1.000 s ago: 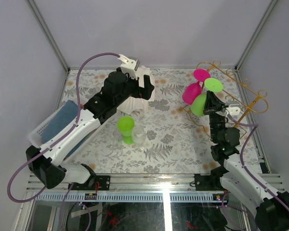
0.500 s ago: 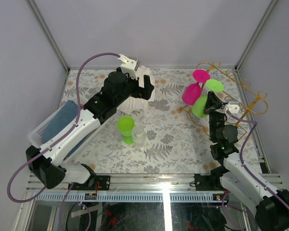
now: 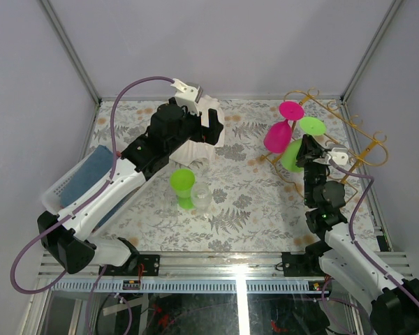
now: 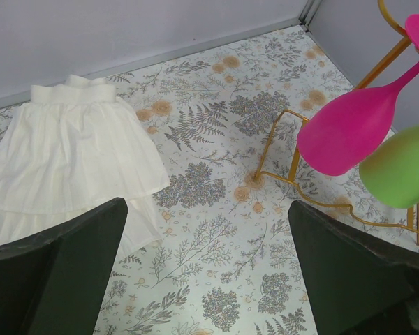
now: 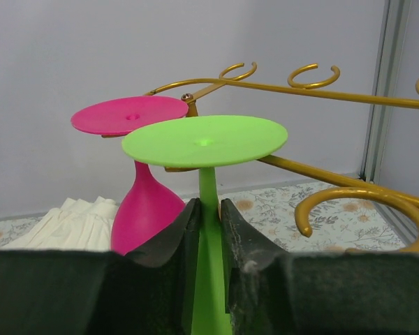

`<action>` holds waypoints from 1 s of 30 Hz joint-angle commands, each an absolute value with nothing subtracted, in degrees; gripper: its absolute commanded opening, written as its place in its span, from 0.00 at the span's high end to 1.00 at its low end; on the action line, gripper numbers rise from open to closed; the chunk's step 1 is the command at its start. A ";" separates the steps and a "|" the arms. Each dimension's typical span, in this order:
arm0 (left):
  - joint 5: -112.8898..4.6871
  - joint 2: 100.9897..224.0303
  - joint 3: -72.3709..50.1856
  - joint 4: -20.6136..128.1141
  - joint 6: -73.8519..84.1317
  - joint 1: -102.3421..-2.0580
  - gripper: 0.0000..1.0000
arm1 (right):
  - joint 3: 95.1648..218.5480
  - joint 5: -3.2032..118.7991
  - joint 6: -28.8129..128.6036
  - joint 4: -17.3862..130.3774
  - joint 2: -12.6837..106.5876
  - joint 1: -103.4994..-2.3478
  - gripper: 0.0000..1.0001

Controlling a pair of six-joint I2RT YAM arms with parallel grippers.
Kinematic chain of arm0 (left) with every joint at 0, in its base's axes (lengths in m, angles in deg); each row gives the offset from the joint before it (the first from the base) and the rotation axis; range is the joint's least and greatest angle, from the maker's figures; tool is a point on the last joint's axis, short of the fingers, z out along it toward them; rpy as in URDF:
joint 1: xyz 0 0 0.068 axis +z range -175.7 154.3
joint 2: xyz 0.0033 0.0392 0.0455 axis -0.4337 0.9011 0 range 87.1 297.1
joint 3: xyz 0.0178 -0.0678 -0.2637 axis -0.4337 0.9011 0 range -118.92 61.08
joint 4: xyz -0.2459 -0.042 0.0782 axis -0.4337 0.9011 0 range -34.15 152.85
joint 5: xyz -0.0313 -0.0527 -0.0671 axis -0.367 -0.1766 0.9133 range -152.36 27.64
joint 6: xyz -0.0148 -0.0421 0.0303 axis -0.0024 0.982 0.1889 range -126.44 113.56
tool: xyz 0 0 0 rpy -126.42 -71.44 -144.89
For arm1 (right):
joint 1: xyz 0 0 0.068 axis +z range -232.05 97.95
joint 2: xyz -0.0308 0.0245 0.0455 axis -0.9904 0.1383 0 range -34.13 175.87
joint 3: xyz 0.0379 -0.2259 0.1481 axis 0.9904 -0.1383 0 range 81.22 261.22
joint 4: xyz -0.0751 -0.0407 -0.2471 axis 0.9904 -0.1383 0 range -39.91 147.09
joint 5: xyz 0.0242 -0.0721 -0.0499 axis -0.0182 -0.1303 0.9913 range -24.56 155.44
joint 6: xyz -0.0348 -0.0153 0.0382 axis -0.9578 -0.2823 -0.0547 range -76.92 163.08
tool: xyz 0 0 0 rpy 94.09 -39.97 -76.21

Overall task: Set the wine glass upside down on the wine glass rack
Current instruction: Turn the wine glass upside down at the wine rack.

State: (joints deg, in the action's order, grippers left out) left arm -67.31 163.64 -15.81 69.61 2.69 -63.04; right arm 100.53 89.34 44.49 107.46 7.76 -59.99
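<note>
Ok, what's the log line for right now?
green wine glass: hanging upside down on gold rack beside pink glass | right gripper: around its stem, grip unclear | left gripper: open, empty

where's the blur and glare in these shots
Top external: sharp, evenly lit, one white glare streak across the near rail. Left wrist: left end effector dark and soft, mat crisp. Right wrist: right end effector blurred up close, green glass and rack in focus.

Gold rack [image 5: 335,93] carries a pink glass [image 4: 349,132] and a lime-green glass [image 5: 204,139]; beneath it, the tablecloth [image 4: 216,209] shows grey ferns and orange flowers.
</note>
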 commanded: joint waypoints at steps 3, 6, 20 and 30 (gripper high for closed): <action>-68.69 162.43 -15.83 67.28 1.49 -63.14 0.00 | 102.64 90.71 45.73 103.61 7.29 -60.22 0.72; -68.93 162.38 -15.83 67.28 1.38 -63.12 0.00 | 102.67 90.75 45.71 102.04 5.93 -60.19 0.66; -69.01 162.36 -15.86 67.37 1.27 -63.14 0.00 | 105.09 84.79 48.10 78.86 -5.91 -60.17 0.38; -69.43 161.45 -15.76 67.19 1.12 -63.13 0.00 | 110.44 75.49 49.38 56.56 -11.76 -60.23 0.31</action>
